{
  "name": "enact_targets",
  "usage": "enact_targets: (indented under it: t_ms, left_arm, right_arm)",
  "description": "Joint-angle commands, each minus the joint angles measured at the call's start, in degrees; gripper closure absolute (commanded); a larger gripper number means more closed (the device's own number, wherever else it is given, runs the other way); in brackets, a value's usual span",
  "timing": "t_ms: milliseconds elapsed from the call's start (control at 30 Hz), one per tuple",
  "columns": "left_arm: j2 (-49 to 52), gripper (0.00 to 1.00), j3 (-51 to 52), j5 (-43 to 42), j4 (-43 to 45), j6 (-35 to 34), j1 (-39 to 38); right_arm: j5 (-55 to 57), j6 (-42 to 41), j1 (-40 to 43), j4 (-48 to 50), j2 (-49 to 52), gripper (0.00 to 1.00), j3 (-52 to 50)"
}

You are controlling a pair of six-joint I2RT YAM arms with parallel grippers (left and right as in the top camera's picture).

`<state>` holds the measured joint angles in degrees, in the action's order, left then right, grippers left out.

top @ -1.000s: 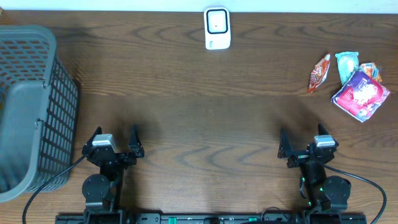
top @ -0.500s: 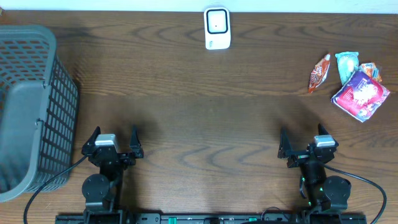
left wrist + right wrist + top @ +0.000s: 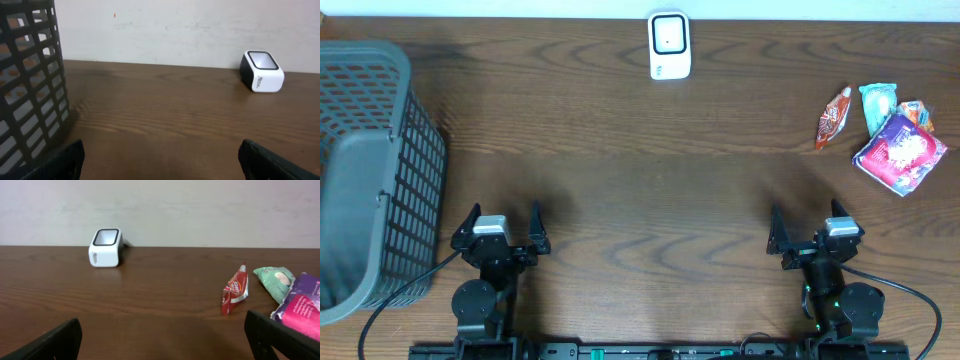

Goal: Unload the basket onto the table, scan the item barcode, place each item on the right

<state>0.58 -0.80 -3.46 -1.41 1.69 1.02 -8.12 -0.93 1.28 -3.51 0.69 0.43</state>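
Note:
The white barcode scanner (image 3: 669, 45) stands at the far middle of the table; it also shows in the left wrist view (image 3: 261, 71) and the right wrist view (image 3: 106, 247). The items lie at the far right: a red packet (image 3: 834, 117) (image 3: 235, 288), a teal packet (image 3: 878, 104) (image 3: 275, 276) and a purple packet (image 3: 900, 150) (image 3: 302, 305). My left gripper (image 3: 504, 217) (image 3: 161, 160) rests open at the near left, with nothing between its fingers. At the near right my right gripper (image 3: 807, 222) (image 3: 162, 340) is also open and holds nothing, well short of the packets.
A tall grey mesh basket (image 3: 370, 170) (image 3: 30, 85) stands at the left edge, close to the left arm. An orange packet (image 3: 917, 112) peeks out behind the purple one. A pale wall runs along the table's far edge.

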Motion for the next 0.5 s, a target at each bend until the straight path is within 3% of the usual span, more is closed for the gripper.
enact_targets:
  t_ms: [0, 467]
  left_arm:
    - [-0.52, 0.02, 0.57, 0.76, -2.89, 3.76, -0.2]
    - [-0.52, 0.02, 0.57, 1.36, -3.04, 1.05, -0.81]
  right_arm:
    - [0.07, 0.15, 0.13, -0.15, -0.37, 0.01, -0.11]
    - [0.07, 0.15, 0.13, -0.17, -0.37, 0.01, -0.11]
